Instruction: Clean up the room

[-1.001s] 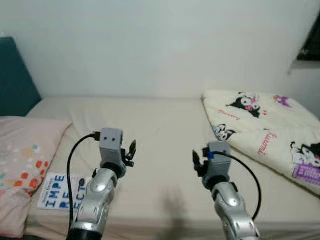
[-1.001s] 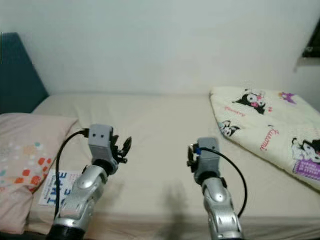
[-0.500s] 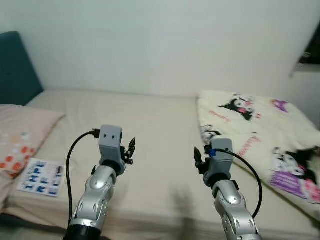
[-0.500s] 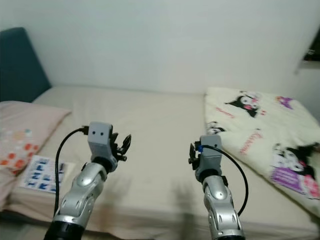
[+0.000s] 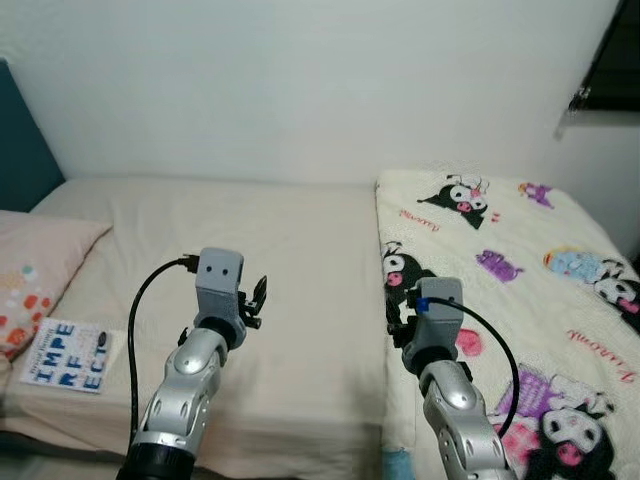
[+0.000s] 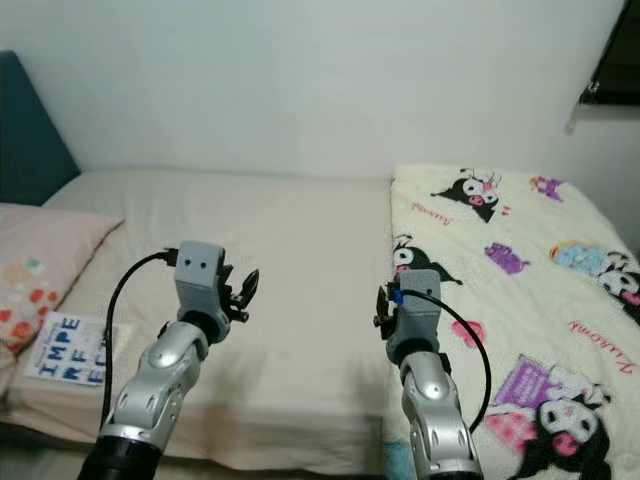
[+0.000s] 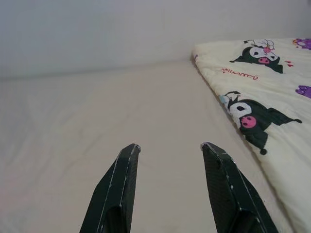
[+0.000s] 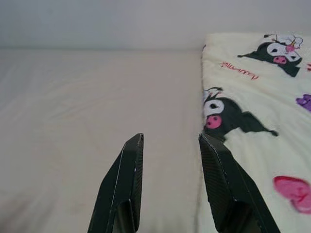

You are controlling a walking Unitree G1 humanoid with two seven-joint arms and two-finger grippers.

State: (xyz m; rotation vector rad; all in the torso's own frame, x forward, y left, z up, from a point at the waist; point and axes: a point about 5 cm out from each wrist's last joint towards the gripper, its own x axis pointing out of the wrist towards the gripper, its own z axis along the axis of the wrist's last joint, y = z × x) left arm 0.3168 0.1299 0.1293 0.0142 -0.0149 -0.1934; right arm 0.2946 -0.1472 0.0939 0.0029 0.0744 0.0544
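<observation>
Both grippers hang above the bed (image 5: 300,260) with nothing held: the left gripper (image 7: 170,148) over the bare beige sheet, the right gripper (image 8: 170,138) over the sheet just beside the blanket's edge, each with its fingers spread apart. A cartoon-print blanket (image 5: 520,290) covers the bed's right side. At the left lie a pink pillow (image 5: 35,270) and, near the front edge, a book (image 5: 68,355).

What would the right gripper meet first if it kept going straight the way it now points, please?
Probably the wall behind the bed; the right gripper has open, empty jaws. Depth is unclear.
</observation>
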